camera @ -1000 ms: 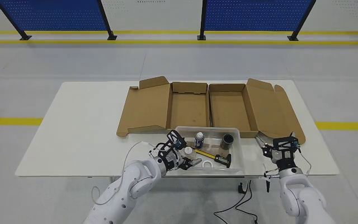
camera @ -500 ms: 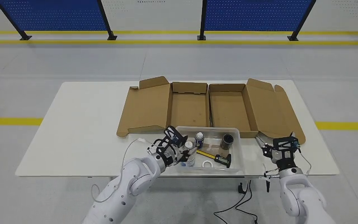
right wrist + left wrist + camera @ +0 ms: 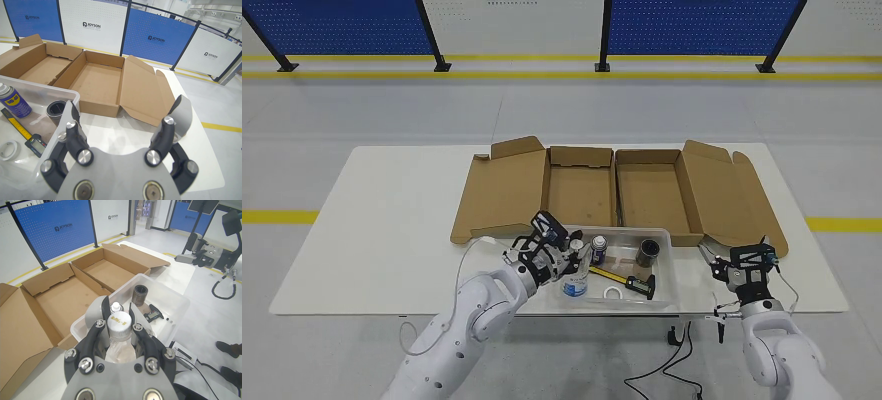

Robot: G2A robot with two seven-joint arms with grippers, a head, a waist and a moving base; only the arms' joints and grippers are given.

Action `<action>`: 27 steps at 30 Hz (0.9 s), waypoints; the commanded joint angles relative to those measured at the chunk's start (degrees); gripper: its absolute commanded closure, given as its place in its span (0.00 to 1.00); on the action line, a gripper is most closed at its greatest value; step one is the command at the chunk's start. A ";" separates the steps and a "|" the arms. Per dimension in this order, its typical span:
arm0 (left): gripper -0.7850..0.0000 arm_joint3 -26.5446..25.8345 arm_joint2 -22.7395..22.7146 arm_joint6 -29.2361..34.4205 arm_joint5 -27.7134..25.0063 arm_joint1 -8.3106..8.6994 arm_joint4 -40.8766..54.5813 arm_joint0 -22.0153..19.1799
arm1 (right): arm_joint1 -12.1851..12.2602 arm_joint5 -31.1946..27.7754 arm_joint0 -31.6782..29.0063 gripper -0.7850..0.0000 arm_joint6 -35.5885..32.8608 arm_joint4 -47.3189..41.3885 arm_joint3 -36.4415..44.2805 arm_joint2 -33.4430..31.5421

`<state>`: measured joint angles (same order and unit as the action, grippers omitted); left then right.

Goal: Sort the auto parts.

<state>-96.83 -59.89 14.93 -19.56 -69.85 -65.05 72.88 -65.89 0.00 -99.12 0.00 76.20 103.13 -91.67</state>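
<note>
My left gripper (image 3: 564, 262) (image 3: 118, 312) is shut on the white cap of a clear bottle (image 3: 574, 284) (image 3: 119, 325), held over the left end of the clear plastic bin (image 3: 663, 240). Inside the bin are a blue spray can (image 3: 598, 247) (image 3: 15, 103), a dark metal cylinder (image 3: 649, 251) (image 3: 139, 294), a yellow-scaled digital caliper (image 3: 628, 281) (image 3: 23, 131) and a white ring (image 3: 613, 294) (image 3: 8, 149). To the right of the bin, my right gripper (image 3: 739, 263) (image 3: 126, 111) hangs open over the bare table, holding nothing.
Two open cardboard boxes stand side by side behind the bin, the left box (image 3: 580, 198) and the right box (image 3: 652, 196), with flaps spread outward. The bin sits close to the table's front edge (image 3: 542, 312). Bare table lies left of the boxes.
My left gripper has shut on the bottle's cap and drawn it up and toward the back left of the bin. The right arm has stayed still.
</note>
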 commanded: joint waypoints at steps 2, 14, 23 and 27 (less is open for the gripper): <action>1.00 -0.59 -0.18 -0.54 0.04 0.05 -0.54 0.45 | 0.00 0.00 0.00 0.00 0.00 0.00 0.00 0.00; 1.00 -10.31 -2.27 -0.80 -0.41 0.22 2.33 1.60 | 0.00 0.00 0.00 0.00 0.00 0.00 0.00 0.00; 1.00 -15.43 -3.00 0.95 -2.43 0.51 3.93 2.91 | 0.00 0.00 0.00 0.00 0.00 0.00 0.00 0.00; 1.00 -14.45 -2.14 0.09 -1.29 0.28 2.64 1.92 | 0.00 0.00 0.00 0.00 0.00 0.00 0.00 0.00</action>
<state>-111.80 -62.37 15.43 -21.34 -69.48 -61.90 75.12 -65.89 0.00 -99.12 0.00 76.20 103.13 -91.67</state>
